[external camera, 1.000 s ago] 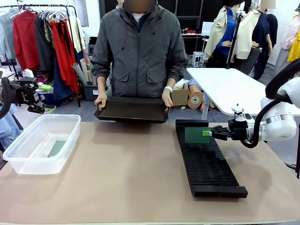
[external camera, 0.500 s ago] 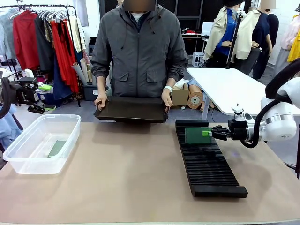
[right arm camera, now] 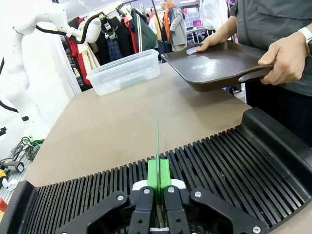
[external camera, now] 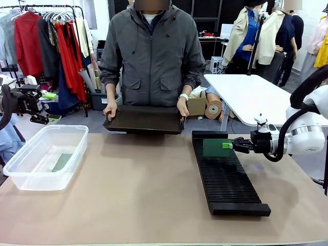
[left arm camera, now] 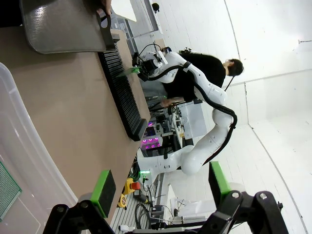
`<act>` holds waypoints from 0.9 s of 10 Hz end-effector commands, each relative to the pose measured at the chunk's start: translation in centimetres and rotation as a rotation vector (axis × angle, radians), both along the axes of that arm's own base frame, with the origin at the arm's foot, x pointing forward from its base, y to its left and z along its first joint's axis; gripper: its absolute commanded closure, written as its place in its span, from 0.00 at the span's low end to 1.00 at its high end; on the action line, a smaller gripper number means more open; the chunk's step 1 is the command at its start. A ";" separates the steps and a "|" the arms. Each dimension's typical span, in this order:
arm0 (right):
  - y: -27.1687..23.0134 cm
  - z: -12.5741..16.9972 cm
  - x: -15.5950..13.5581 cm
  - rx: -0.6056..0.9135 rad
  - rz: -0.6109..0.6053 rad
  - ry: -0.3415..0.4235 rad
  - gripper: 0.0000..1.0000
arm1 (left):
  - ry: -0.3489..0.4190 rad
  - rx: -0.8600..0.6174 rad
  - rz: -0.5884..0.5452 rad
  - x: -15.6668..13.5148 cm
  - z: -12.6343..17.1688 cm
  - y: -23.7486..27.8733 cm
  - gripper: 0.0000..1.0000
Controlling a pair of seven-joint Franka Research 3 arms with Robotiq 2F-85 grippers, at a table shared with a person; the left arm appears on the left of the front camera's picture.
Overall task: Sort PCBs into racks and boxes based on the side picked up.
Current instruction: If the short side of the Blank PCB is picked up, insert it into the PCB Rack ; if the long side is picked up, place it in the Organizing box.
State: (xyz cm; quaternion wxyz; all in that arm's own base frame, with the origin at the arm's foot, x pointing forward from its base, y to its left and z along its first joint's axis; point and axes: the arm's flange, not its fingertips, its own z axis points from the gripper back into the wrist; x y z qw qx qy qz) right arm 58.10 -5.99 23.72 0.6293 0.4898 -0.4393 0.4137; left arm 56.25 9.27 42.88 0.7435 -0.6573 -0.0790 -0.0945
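Green PCB is held on edge over the far end of the rack, clamped by the right gripper; judged thin, light, stiff, best gripped at its edge, left gripper open

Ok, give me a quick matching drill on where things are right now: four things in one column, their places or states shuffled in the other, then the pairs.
Things:
1. right claw
2. left claw
3. black tray
4. clear tub

States:
A. held in the person's two hands at the far edge of the table
B. open, holding nothing
C. shut on a PCB standing on edge over the black rack
D. has one PCB lying flat on its bottom

Pairs: 1-C, 2-B, 3-A, 4-D
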 end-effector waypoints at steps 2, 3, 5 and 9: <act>-0.5 0.1 1.5 0.008 0.011 0.001 1.00 | 0.000 -0.005 -0.007 -0.1 0.1 0.1 0.00; -0.4 0.0 1.9 0.007 0.017 0.009 1.00 | 0.000 -0.005 -0.007 -0.1 0.1 0.1 0.00; -0.2 -0.3 2.5 0.001 0.021 0.023 1.00 | 0.000 -0.005 -0.007 -0.1 0.1 0.1 0.00; 0.2 -0.6 3.3 -0.010 0.032 0.038 1.00 | 0.000 -0.005 -0.007 -0.1 0.1 0.1 0.00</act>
